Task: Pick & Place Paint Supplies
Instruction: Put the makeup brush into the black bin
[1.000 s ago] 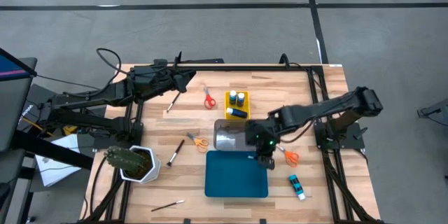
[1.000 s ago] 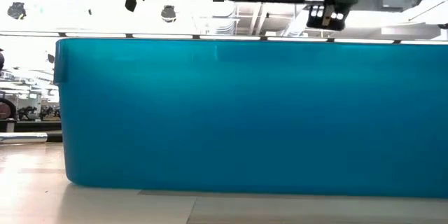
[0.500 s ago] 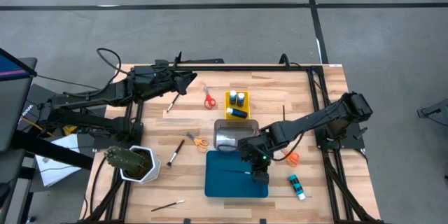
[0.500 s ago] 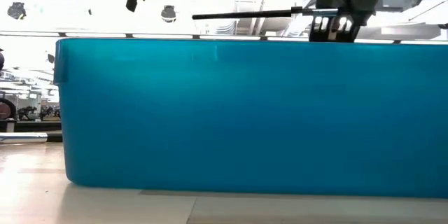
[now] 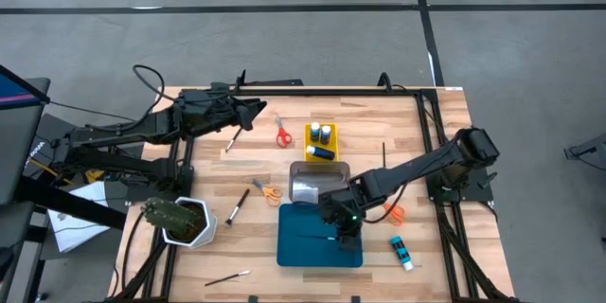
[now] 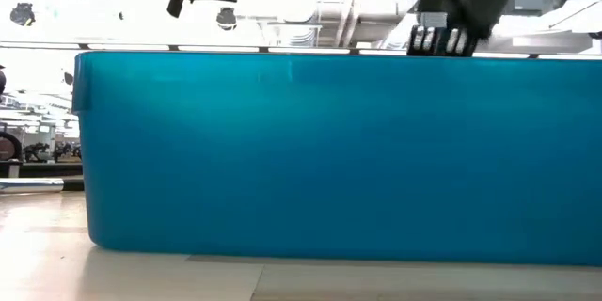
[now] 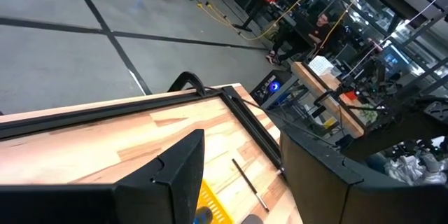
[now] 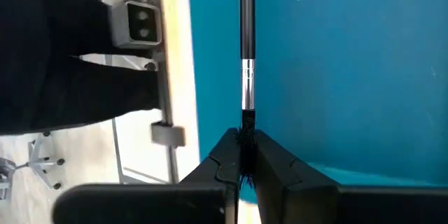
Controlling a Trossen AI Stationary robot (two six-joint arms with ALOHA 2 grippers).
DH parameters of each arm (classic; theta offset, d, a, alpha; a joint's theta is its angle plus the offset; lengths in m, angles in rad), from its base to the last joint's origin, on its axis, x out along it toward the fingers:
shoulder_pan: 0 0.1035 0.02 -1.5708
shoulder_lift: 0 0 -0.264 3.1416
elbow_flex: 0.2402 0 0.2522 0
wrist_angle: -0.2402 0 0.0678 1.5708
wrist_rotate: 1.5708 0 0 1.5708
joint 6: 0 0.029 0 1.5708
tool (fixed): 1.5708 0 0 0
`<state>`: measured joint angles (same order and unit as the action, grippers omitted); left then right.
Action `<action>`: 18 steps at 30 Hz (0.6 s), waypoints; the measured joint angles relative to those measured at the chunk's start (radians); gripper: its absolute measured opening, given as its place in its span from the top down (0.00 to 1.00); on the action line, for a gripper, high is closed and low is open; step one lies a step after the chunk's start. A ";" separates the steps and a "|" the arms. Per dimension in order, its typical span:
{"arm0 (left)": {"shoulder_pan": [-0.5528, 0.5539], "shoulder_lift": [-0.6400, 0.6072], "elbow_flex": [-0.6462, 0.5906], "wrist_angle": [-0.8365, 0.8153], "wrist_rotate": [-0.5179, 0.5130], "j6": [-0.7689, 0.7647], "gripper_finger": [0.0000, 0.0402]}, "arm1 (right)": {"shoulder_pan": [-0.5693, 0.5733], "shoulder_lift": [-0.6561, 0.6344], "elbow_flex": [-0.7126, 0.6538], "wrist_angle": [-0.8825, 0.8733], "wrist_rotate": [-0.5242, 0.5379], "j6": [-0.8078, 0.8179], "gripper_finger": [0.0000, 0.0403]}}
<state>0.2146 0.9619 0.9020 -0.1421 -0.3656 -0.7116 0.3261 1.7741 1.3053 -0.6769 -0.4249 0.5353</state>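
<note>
- At the table's near edge a paintbrush point(image 5: 226, 277) lies alone, near the cactus point(image 5: 180, 220) in its white pot.
- The blue tray point(image 5: 301, 248) sits at the near middle of the table point(image 5: 256, 251); in the low view its blue wall fills nearly the whole picture.
- The right gripper point(image 5: 345, 239) is above that tray at its right side, clenched on a dark-handled paintbrush point(image 8: 246, 49) — the wrist view shows the fingers point(image 8: 269, 159) pinching the brush end, with the metal collar and handle running out over the tray's blue floor.
- Just right of the tray a blue bottle point(image 5: 401, 252) lies on its side, and orange-handled scissors point(image 5: 393, 213) lie a little farther back, beside the right arm.
- Left of the tray, a second pair of scissors point(image 5: 268, 191) and another brush point(image 5: 237, 206) rest on the wood, near each other.
- A clear tray point(image 5: 309, 182) touches the blue tray's far edge.
- Behind that, the yellow tray point(image 5: 319, 142) holds three blue bottles with white caps.
- Red-handled scissors point(image 5: 282, 134) lie left of the yellow tray, and a brush point(image 5: 232, 139) lies farther left.
- One more thin brush point(image 5: 383, 154) lies toward the right rail.
- The left gripper point(image 5: 254, 110) hangs over the far left of the table, well apart from the supplies — fingers spread, nothing between them.
</note>
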 joint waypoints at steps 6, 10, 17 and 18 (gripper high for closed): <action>0.000 0.000 0.000 -0.001 0.000 0.000 0.55 | 0.007 0.046 -0.002 0.060 -0.065 -0.001 0.97; 0.000 0.000 0.000 -0.002 0.000 0.000 0.55 | 0.014 0.045 -0.002 0.067 -0.064 0.010 0.97; -0.001 0.000 0.000 -0.008 0.001 0.000 0.55 | 0.015 0.045 -0.002 0.075 -0.099 0.022 0.97; -0.001 0.000 0.000 -0.009 0.001 0.000 0.55 | 0.015 0.045 -0.002 0.074 -0.101 0.023 0.97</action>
<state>0.2138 0.9619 0.9020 -0.1508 -0.3649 -0.7116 0.3412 1.8194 1.3037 -0.6033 -0.5262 0.5583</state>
